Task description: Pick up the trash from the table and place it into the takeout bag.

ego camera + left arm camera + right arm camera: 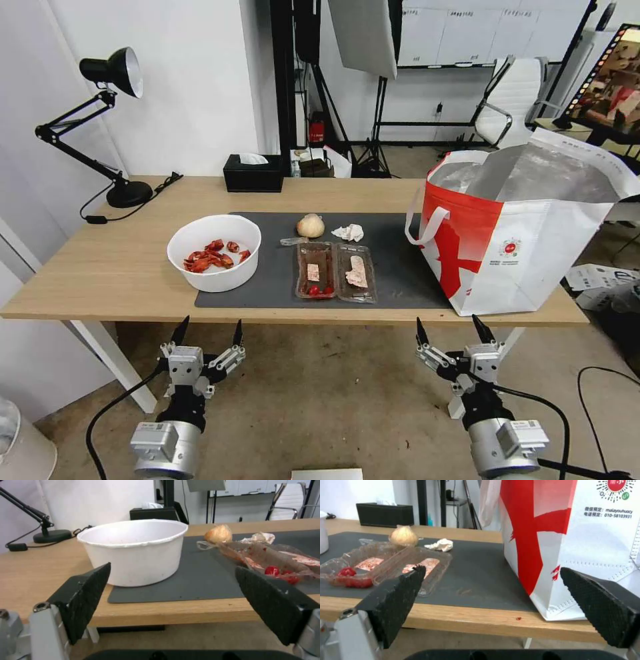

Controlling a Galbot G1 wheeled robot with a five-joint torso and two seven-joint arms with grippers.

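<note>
A light-wood table on white legs carries a dark grey mat laid with leftovers, while both arms of the robot wait below its near edge. The left gripper hangs in front of the table's left half with its black fingers spread wide apart and nothing between them; the right gripper hangs in front of the right half, its fingers likewise wide apart and empty.

On the mat's left edge, partly overhanging onto bare wood, stands a white bowl holding red shells. In the left wrist view the bowl sits just beyond the near edge of the table, framed between the open fingers. Near the middle of the mat lies a clear plastic hinged tray, opened flat, with pale food scraps and a few red pieces in its two halves. Just behind it rest a tan round bulb, a small clear plastic scrap to the bulb's left, and a crumpled white tissue to its right.

At the table's right end stands the takeout bag, a white-and-red tote with silver foil lining, its mouth open and a white strap handle hanging toward the tray. The right wrist view shows the bag standing on the mat's right edge, well apart from the tray.

A black tissue box and a black desk lamp stand along the table's far side.
</note>
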